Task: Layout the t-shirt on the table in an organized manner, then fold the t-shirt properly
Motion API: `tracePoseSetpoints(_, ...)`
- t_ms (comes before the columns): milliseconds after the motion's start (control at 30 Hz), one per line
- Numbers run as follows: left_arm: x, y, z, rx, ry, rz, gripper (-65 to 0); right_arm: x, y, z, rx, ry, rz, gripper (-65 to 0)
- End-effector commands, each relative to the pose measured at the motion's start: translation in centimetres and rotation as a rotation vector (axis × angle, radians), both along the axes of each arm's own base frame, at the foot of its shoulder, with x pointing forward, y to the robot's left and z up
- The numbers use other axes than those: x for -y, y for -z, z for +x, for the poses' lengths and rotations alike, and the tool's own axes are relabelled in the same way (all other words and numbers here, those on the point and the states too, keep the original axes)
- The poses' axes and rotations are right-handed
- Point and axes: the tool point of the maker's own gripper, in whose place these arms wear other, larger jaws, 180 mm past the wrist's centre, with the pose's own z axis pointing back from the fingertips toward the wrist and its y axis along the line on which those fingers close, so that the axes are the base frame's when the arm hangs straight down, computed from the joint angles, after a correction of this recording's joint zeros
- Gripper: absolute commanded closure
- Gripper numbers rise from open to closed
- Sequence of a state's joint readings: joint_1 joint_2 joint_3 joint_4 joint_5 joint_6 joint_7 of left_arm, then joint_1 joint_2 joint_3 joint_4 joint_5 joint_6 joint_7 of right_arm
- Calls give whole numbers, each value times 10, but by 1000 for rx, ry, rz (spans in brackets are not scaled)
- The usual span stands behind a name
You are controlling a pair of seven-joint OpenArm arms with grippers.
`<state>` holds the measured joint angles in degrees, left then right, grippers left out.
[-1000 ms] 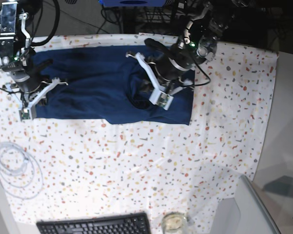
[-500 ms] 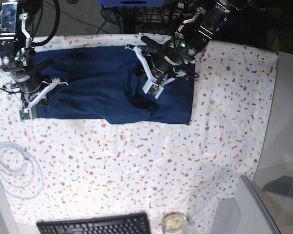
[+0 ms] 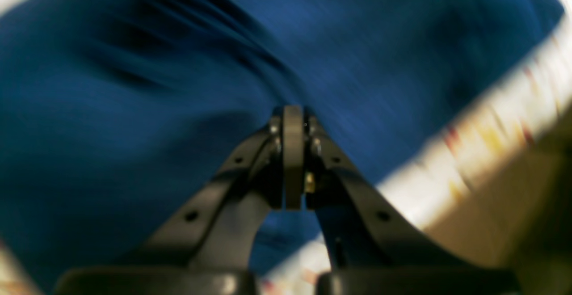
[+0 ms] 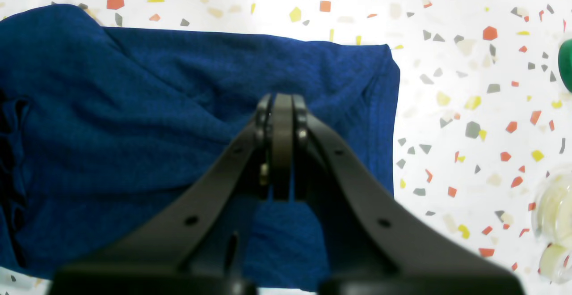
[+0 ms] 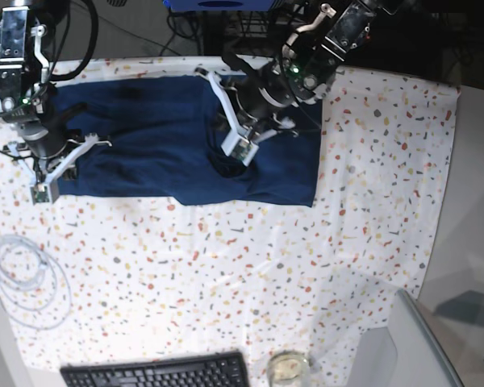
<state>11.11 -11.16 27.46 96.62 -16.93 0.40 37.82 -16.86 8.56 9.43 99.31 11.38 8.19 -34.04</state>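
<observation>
— Speckled white cloth, is that what covers the table (image 5: 250,266)?

— Yes, white with red, orange, yellow and grey flecks, and it is the widest thing under me. On its far half lies the t-shirt (image 5: 153,137), dark navy, spread flat in a broad band from one arm to the other, with a rumpled dip near its middle.

— Where are your arms?

— Both hang over the shirt. My left arm (image 5: 306,68) reaches in from the far edge, and my left gripper (image 5: 232,145) sits over the rumpled part. My right gripper (image 5: 58,168) is over the shirt's other end, close to its edge.

— And the jaws?

— Pressed together on both. In the left wrist view my left gripper (image 3: 292,152) has its fingers meeting in one line above blurred blue cloth; whether any fabric is caught there I cannot tell. In the right wrist view my right gripper (image 4: 281,143) is likewise closed over the shirt's corner.

— Anything smaller about?

— A black keyboard (image 5: 157,372) at the near edge, a coil of pale cable (image 5: 28,278) beside it, and a small glass dish (image 5: 288,368)
</observation>
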Motion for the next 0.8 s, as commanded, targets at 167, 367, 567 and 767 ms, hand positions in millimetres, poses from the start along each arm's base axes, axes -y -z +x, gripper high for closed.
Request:
tracePoseSetpoints(167, -24, -12, 29, 14, -49, 42, 0, 3, -11, 9, 46, -4, -11, 0)
tracePoseSetpoints(367, -26, -15, 34, 22, -56, 44, 0, 3, -11, 9, 46, -4, -11, 0)
tracePoseSetpoints(567, -28, -14, 32, 20, -64, 50, 0, 5, -11, 9, 47, 0, -12, 0)
tracePoseSetpoints(767, -51, -3, 36, -15, -175, 70, 0, 4, -10, 8, 43, -2, -11, 0)
